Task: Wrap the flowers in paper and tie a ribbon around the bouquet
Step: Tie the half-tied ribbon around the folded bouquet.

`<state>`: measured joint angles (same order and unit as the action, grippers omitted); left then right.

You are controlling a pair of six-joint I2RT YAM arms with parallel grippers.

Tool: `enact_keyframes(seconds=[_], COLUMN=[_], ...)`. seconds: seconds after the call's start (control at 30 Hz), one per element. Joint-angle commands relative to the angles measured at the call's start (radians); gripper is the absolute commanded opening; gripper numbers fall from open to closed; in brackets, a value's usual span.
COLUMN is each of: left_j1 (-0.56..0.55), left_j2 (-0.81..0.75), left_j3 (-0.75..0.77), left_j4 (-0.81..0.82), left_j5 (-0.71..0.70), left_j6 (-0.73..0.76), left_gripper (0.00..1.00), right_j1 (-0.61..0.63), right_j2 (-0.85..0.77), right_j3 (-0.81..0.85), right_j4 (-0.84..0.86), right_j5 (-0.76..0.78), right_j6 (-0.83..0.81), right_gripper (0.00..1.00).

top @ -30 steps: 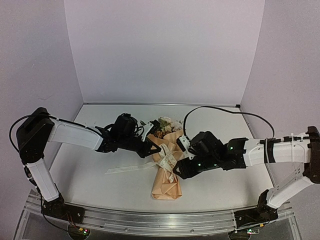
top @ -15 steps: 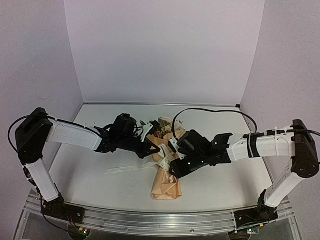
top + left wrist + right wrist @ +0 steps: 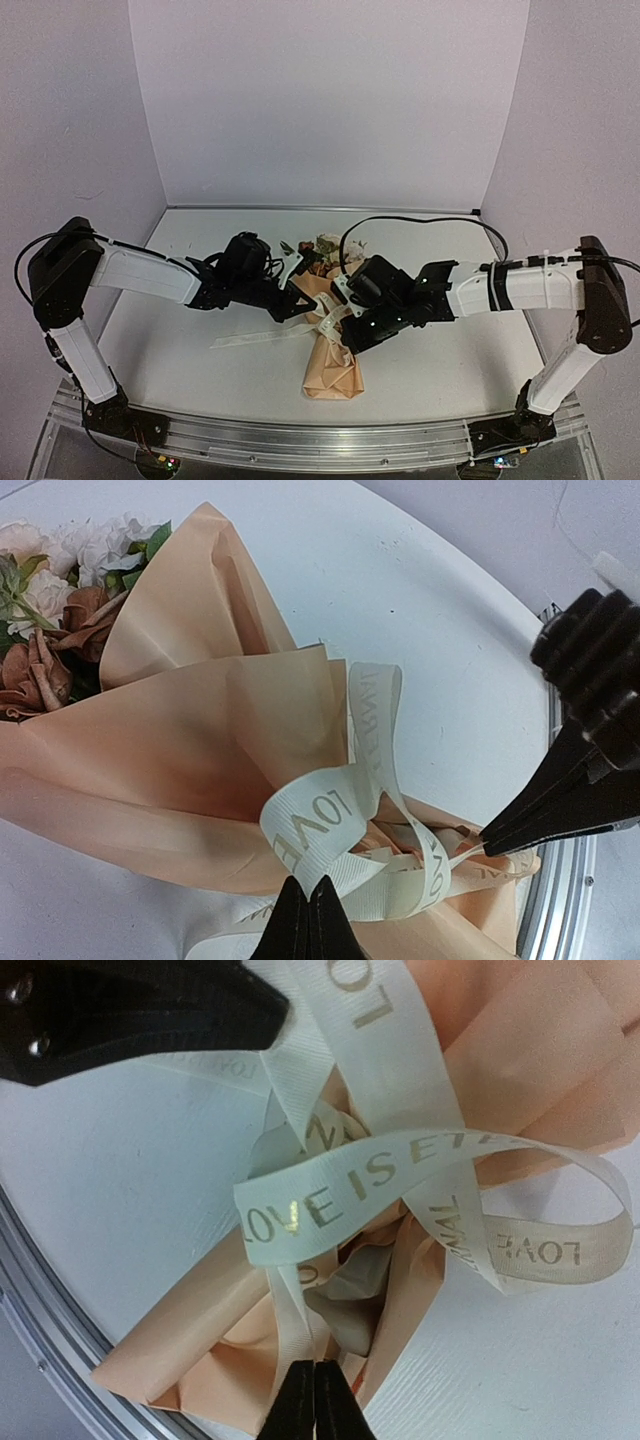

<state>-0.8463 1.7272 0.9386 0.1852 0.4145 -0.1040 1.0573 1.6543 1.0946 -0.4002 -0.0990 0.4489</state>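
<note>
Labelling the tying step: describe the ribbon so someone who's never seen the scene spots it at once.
In the middle of the white table lies a tan bouquet with flower heads at its far end. Looped around its middle is the ribbon: narrow, cream, printed with gold lettering, one tail trailing left across the table, unlike the broad plain paper that it binds.

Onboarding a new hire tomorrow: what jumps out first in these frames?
The bouquet, a tan paper cone with white and rusty flower heads at its far end, lies centre-frame in the top view. A cream ribbon printed LOVE loops loosely around its middle. The left hand and right hand are each pinched shut on a strand of it.
</note>
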Motion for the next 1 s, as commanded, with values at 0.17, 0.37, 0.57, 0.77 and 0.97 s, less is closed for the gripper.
enact_keyframes(seconds=[0.17, 0.37, 0.57, 0.77, 0.97], left_j1=[-0.005, -0.005, -0.005, -0.004, -0.005], left_j2=[-0.065, -0.097, -0.124, -0.138, -0.141], left_j3=[-0.04, -0.088, -0.135, -0.174, -0.186], left_j4=[0.092, 0.126, 0.14, 0.141, 0.141], left_j5=[-0.038, -0.069, -0.084, -0.088, -0.084], left_j6=[-0.017, -0.043, -0.061, -0.077, -0.081], left_gripper=[0.0, 0.0, 0.0, 0.0, 0.0], right_j1=[0.008, 0.006, -0.003, -0.06, -0.117], right_j2=[-0.043, -0.059, -0.056, -0.041, -0.023], right_j3=[0.053, 0.065, 0.059, 0.038, 0.092], right_j4=[-0.084, -0.158, -0.178, -0.176, -0.179], right_j5=[0.072, 0.201, 0.285, 0.3, 0.21], right_j6=[-0.022, -0.099, -0.125, -0.106, -0.044], right_gripper=[0.0, 0.0, 0.0, 0.0, 0.0])
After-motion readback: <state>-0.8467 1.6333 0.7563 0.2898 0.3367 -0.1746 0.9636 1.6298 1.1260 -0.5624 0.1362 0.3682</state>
